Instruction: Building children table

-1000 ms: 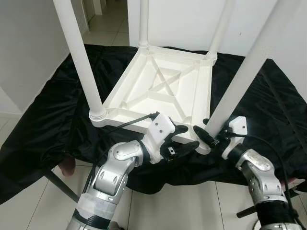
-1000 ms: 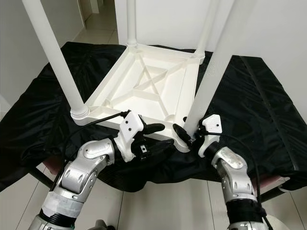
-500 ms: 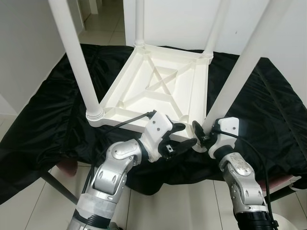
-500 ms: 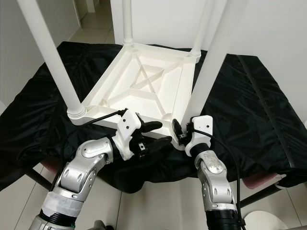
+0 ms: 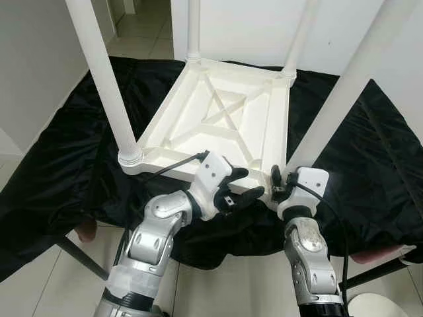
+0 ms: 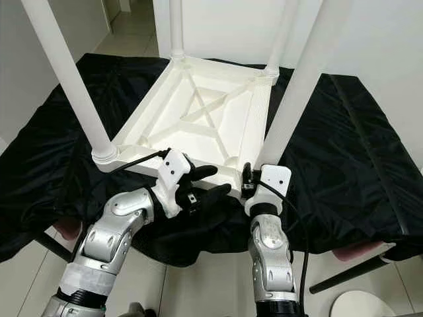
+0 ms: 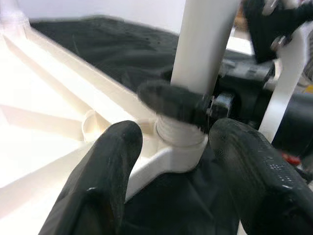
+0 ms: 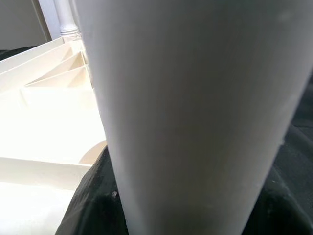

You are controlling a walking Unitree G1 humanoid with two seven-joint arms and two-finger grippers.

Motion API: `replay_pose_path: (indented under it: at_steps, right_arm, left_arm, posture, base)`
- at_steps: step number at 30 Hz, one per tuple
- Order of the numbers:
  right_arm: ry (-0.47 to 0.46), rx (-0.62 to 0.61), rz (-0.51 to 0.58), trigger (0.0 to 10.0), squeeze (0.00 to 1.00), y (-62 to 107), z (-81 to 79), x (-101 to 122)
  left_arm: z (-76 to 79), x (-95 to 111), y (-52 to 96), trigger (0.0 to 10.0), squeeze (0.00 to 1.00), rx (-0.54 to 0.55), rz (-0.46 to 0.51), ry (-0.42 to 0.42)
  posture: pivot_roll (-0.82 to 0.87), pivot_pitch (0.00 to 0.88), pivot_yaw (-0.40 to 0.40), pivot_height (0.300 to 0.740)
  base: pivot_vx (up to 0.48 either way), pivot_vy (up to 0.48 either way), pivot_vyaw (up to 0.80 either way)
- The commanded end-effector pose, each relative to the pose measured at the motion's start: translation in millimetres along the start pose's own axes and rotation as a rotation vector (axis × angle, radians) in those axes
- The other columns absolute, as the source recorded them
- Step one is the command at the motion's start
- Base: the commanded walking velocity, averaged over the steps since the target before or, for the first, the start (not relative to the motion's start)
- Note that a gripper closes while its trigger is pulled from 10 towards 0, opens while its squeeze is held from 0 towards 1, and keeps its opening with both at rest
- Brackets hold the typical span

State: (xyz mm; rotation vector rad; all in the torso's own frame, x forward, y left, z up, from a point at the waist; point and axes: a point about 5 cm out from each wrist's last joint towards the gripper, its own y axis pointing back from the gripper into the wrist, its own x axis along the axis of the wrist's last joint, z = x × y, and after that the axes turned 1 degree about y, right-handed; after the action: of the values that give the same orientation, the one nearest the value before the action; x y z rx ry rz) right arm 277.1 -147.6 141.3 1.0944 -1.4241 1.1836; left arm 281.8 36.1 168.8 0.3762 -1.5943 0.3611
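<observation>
A white children's table (image 5: 218, 125) lies upside down on a black cloth (image 5: 66, 165), with all its white legs standing up. My right gripper (image 5: 277, 181) is shut on the near right leg (image 5: 337, 99) just above its socket at the table's front corner. In the left wrist view one black finger (image 7: 171, 100) of that gripper lies across the leg (image 7: 203, 49). My left gripper (image 5: 245, 183) is open at the table's front edge, beside that corner. Its two fingers (image 7: 107, 166) stand on either side of the socket without touching it. The right wrist view has the leg (image 8: 195, 112) very close.
The near left leg (image 5: 106, 86) rises close to my left arm. The cloth hangs over the front edge of its support, with a dark bar (image 5: 79, 254) below on the tiled floor. White walls stand behind and to the left. A white round object (image 5: 383, 307) sits at the bottom right.
My right forearm has swung inward to stand under the corner, with its gripper staying on the leg's base. The left gripper has shifted slightly left along the front edge.
</observation>
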Motion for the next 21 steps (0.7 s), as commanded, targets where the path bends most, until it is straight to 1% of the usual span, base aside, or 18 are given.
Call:
replay_pose_path:
  at_steps: [1,2,8,10,12,13,14,16,17,18,19,20,21]
  right_arm:
    - [-0.089,-0.003,-0.043,10.0,0.00,7.3,-8.4,-10]
    - [-0.094,0.019,-0.034,10.0,1.00,8.1,-11.3,-8]
    - [-0.089,0.051,-0.004,10.0,1.00,7.8,-17.2,-3]
    - [-0.075,0.074,0.022,10.0,1.00,6.8,-14.2,2]
    - [-0.075,0.074,0.022,10.0,1.00,6.8,-14.2,2]
    - [-0.068,0.092,0.030,10.0,1.00,6.2,-11.8,3]
    - [-0.053,0.136,0.034,10.0,1.00,5.4,-8.4,4]
    - [-0.053,0.136,0.034,10.0,1.00,5.4,-8.4,4]
    - [-0.047,0.195,0.033,10.0,0.00,3.2,-3.9,5]
    - [-0.047,0.195,0.033,10.0,0.00,3.2,-3.9,5]
    - [-0.037,0.258,0.029,10.0,0.00,0.4,0.5,6]
    - [-0.037,0.258,0.029,10.0,0.00,0.4,0.5,6]
    - [-0.012,0.320,0.021,10.0,0.00,-4.1,6.4,6]
  left_arm:
    - [-17.3,-6,0.8,10.0,0.00,0.307,-0.037,0.036]
    - [-19.4,-6,0.1,10.0,0.00,0.314,-0.053,0.042]
    - [-24.5,-3,-0.1,10.0,0.00,0.313,-0.050,0.056]
    - [-27.1,-5,-1.1,10.0,0.00,0.320,-0.063,0.041]
    - [-27.1,-5,-1.1,10.0,0.00,0.320,-0.063,0.041]
    - [-27.9,-5,-2.0,10.0,0.00,0.322,-0.065,0.027]
    - [-28.2,-5,-3.0,10.0,0.00,0.325,-0.069,0.017]
    - [-28.2,-5,-3.0,10.0,0.00,0.325,-0.069,0.017]
    - [-27.5,-4,-3.0,10.0,0.00,0.316,-0.057,-0.002]
    - [-27.5,-4,-3.0,10.0,0.00,0.316,-0.057,-0.002]
    - [-26.6,-3,-2.3,10.0,0.00,0.305,-0.056,-0.015]
    - [-26.6,-3,-2.3,10.0,0.00,0.305,-0.056,-0.015]
    - [-24.7,-3,-1.2,10.0,0.00,0.285,-0.049,-0.034]
  posture:
    - [-0.03,0.021,-0.001,0.740]
    - [-0.03,0.007,0.002,0.740]
    - [-0.04,0.002,0.009,0.740]
    - [-0.05,0.000,0.009,0.740]
    - [-0.05,0.000,0.009,0.740]
    - [-0.04,0.000,0.009,0.740]
    - [-0.04,0.000,0.006,0.740]
    - [-0.04,0.000,0.006,0.740]
    - [-0.04,0.000,0.004,0.740]
    - [-0.04,0.000,0.004,0.740]
    - [-0.04,0.000,0.004,0.740]
    - [-0.04,0.000,0.004,0.740]
    - [-0.04,0.000,0.002,0.740]
  base:
    - [0.000,0.000,0.00]
    - [0.000,0.000,0.00]
    - [0.000,0.000,0.00]
    - [0.000,0.000,0.00]
    - [0.000,0.000,0.00]
    - [0.000,0.000,0.00]
    - [0.000,0.000,0.00]
    - [0.000,0.000,0.00]
    - [0.000,0.000,0.00]
    - [0.000,0.000,0.00]
    - [0.000,0.000,0.00]
    - [0.000,0.000,0.00]
    - [0.000,0.000,0.00]
